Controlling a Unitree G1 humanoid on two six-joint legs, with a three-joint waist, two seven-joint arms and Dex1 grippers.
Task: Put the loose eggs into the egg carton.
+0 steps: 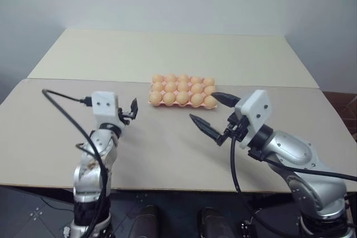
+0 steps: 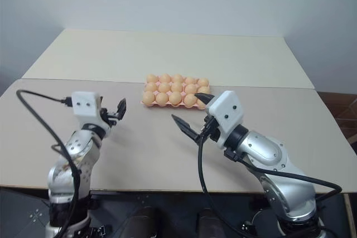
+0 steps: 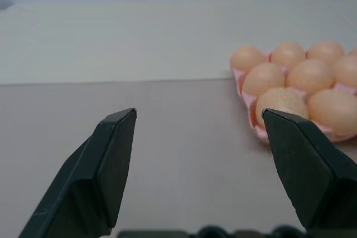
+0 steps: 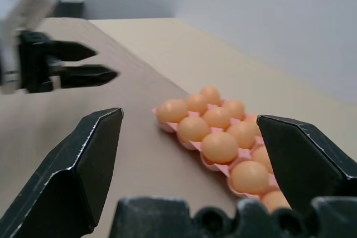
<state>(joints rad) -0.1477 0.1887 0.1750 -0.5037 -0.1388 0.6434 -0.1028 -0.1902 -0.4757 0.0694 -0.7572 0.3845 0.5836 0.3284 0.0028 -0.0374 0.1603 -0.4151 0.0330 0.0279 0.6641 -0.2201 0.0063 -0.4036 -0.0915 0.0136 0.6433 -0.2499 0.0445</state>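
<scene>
The pink egg carton (image 1: 150,102) lies at mid-table with an orange-tan egg (image 1: 183,87) in every cup I can see. The loose eggs are out of view; no egg lies on the bare table. My left gripper (image 1: 133,108) hovers to the left of the carton, a short way off, open and empty. It points level past the carton's near left corner (image 3: 252,120). My right gripper (image 1: 202,105) hangs just in front of the carton's right end. It is wide open with nothing between its fingers and points left along the rows of eggs (image 4: 219,146).
The carton rests on the near brownish table (image 1: 167,149), close to the seam with a cream table (image 1: 167,54) behind. A pale wall stands beyond. A black cable (image 1: 61,110) loops off my left wrist.
</scene>
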